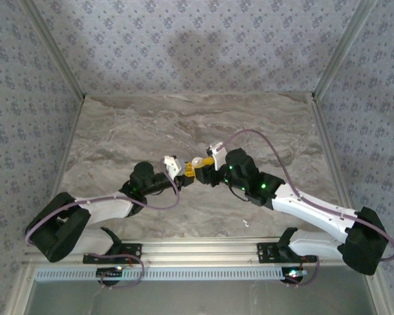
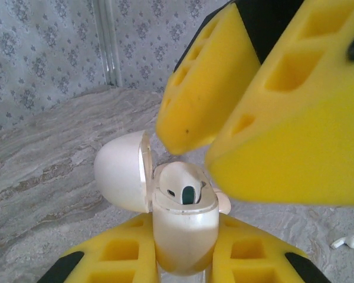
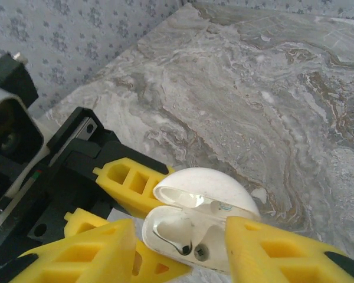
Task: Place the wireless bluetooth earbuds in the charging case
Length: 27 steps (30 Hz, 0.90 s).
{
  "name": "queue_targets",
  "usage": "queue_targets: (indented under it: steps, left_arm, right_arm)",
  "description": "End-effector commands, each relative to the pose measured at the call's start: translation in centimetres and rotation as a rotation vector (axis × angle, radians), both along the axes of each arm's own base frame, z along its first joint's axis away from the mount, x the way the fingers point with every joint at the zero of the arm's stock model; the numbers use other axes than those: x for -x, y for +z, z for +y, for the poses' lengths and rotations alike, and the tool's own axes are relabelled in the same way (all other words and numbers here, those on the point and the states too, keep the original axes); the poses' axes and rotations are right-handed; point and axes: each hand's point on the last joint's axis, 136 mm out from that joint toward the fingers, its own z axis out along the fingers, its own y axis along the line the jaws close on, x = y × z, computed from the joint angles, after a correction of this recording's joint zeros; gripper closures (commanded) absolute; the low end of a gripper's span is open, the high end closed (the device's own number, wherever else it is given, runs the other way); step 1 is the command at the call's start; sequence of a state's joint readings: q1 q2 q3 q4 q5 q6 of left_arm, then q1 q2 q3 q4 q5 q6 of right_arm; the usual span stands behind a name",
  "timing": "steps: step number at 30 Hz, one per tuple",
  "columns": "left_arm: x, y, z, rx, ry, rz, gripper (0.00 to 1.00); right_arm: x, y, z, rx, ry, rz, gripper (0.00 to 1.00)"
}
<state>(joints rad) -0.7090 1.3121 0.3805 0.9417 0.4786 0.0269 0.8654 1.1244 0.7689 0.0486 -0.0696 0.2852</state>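
With the left gripper (image 2: 186,262) clamped on the open charging case (image 2: 183,227), one earbud (image 2: 180,181) seated and the right gripper (image 2: 200,154) parted and empty just above, the next move is probably fetching the second earbud (image 2: 347,242) from the table (image 2: 59,177).

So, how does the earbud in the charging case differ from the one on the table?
The seated earbud sits tucked in the charging case, only its top showing; the loose earbud lies flat on the table, stem visible. The left hand grips the seated earbud's case; the loose earbud lies untouched. Both are white.
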Motion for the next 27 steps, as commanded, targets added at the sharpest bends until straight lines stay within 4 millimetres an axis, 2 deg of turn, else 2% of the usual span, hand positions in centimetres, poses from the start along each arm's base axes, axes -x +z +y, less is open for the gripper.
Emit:
queue_targets:
  steps: [1, 8, 12, 16, 19, 22, 25, 27]
  left_arm:
    - [0.0, 2.1, -0.2, 0.026, -0.004, -0.062, 0.88]
    - [0.4, 2.1, 0.2, 0.010, -0.003, -0.076, 0.88]
    - [0.6, 2.0, 0.4, 0.001, -0.005, -0.081, 0.88]
    - [0.6, 1.9, 0.4, -0.011, -0.005, -0.085, 0.88]
    - [0.8, 1.6, 0.5, -0.027, -0.009, -0.085, 0.88]
    - [0.9, 0.9, 0.5, -0.065, -0.014, -0.089, 0.88]
    - [1.1, 0.3, 0.7, -0.100, -0.016, -0.093, 0.88]
    - [1.3, 0.2, 0.9, -0.109, -0.013, -0.097, 0.88]
  right_arm:
    - [0.7, 1.9, -0.3, -0.068, 0.038, 0.027, 0.48]
    - [1.1, 3.1, -1.5, -0.154, 0.061, 0.130, 0.47]
    - [1.2, 3.1, -1.9, -0.169, 0.056, 0.178, 0.55]
    - [1.0, 2.1, -2.6, -0.127, 0.008, 0.238, 0.61]
    - [0.7, 0.6, -4.0, -0.096, -0.067, 0.329, 0.61]
    - [0.9, -2.2, -6.3, -0.032, -0.190, 0.490, 0.62]
    - [2.4, -5.8, -8.9, 0.034, -0.327, 0.708, 0.62]
    - [4.5, -8.9, -11.6, 0.136, -0.450, 0.856, 0.62]
